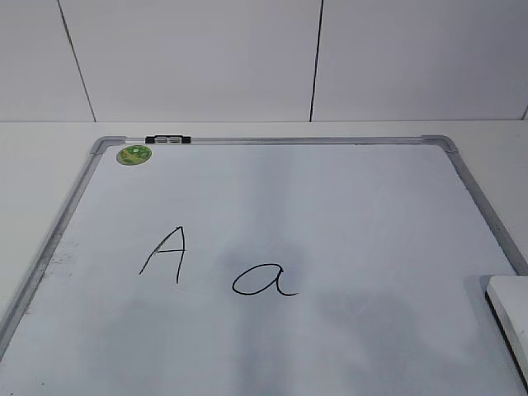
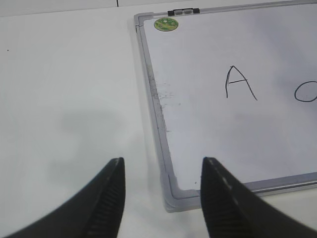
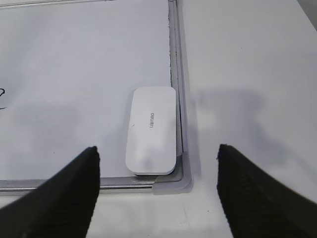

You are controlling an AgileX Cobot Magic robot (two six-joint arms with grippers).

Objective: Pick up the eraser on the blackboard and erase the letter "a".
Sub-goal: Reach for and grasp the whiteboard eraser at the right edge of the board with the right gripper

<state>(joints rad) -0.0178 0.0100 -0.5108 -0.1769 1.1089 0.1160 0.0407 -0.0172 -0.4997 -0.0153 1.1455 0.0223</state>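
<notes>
Both hands (image 2: 161, 198) (image 3: 158, 191) apparently hovering, spread.

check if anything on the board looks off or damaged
Nothing is damaged or spilled. The only blemish is a patch of dark smudges along the left edge of the blackboard. The eraser lies flat in the near right corner, against the frame.

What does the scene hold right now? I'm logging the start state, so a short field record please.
eraser: flat on the board, in its near right corner, against the frame
board: lying flat on the table
lowercase a: unerased, right of the capital A
left gripper: open, over the board's near left corner
right gripper: open, above the eraser, not touching it
</notes>
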